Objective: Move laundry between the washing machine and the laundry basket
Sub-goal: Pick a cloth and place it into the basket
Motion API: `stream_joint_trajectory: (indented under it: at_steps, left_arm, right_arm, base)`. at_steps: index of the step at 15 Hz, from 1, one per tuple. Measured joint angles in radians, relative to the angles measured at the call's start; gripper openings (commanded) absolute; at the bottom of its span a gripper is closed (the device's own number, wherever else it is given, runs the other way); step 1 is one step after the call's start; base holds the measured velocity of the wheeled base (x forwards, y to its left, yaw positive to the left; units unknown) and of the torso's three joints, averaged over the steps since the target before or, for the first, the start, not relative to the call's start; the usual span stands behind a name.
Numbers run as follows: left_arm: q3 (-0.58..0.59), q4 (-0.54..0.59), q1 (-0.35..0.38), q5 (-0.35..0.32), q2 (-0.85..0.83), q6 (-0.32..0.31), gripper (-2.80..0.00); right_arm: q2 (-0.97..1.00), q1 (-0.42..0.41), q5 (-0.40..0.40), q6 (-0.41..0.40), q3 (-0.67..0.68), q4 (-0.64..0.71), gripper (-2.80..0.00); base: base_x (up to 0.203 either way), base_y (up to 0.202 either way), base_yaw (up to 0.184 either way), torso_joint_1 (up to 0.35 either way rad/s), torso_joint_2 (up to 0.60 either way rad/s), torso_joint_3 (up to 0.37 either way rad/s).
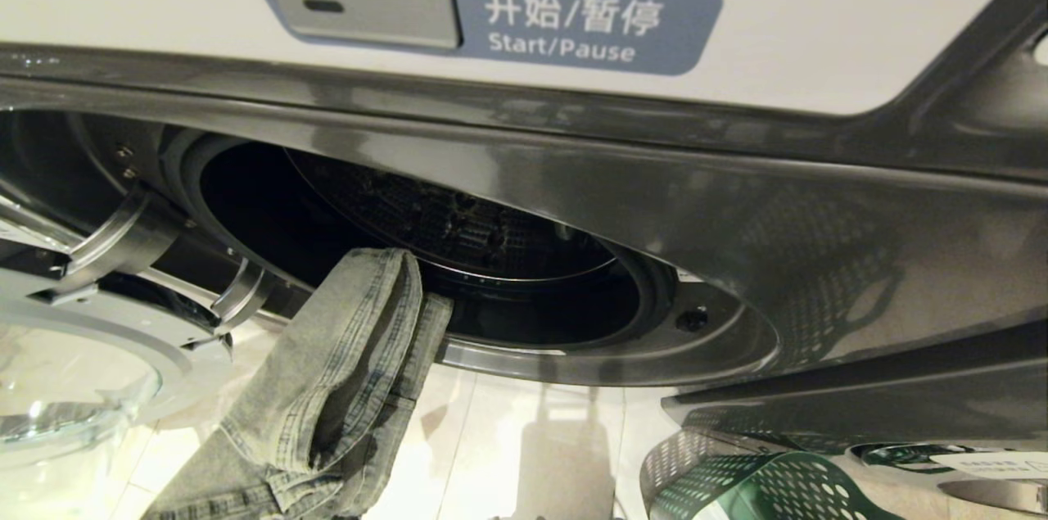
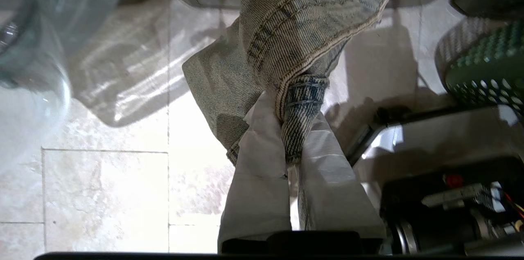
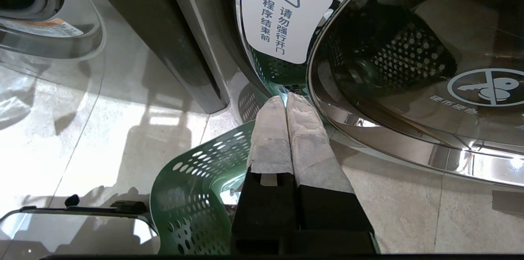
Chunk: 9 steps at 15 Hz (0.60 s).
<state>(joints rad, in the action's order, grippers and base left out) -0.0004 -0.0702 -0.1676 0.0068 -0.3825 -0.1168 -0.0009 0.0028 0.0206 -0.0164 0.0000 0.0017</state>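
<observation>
Pale washed jeans (image 1: 344, 364) hang out of the washing machine's round drum opening (image 1: 458, 258) and drape down toward the floor. In the left wrist view my left gripper (image 2: 292, 129) is shut on a fold of those jeans (image 2: 294, 47), the denim pinched between its white-wrapped fingers (image 2: 258, 161). The green perforated laundry basket (image 1: 737, 487) stands at the lower right, also seen as the basket (image 3: 192, 194) in the right wrist view. My right gripper (image 3: 286, 98) hangs shut and empty above the basket's edge. Neither arm shows in the head view.
The washer's glass door (image 1: 74, 389) stands swung open at the left on its hinge (image 1: 131, 241). A second machine's door (image 3: 409, 67) with a warning sticker (image 3: 282, 14) is near the right gripper. Pale tiled floor (image 2: 102, 186) lies below.
</observation>
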Motion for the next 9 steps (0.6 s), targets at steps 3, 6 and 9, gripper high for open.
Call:
stream_joint_trajectory:
  at_steps: [3, 6, 9]
  left_arm:
    - [0.0, 0.071, 0.03, -0.03, 0.055, -0.001, -2.8]
    - [0.0, 0.088, 0.039, -0.028, 0.089, 0.021, -2.8]
    - [0.0, 0.088, 0.061, -0.022, 0.1, 0.053, -2.8]
  right_arm:
    - [0.0, 0.0, 0.0, 0.0, 0.0, 0.0, -2.8]
    - [0.0, 0.0, 0.0, 0.0, 0.0, 0.0, -2.8]
    - [0.0, 0.0, 0.0, 0.0, 0.0, 0.0, -2.8]
  base:
    - [0.0, 0.0, 0.0, 0.0, 0.0, 0.0]
    - [0.0, 0.0, 0.0, 0.0, 0.0, 0.0]
    - [0.0, 0.0, 0.0, 0.0, 0.0, 0.0]
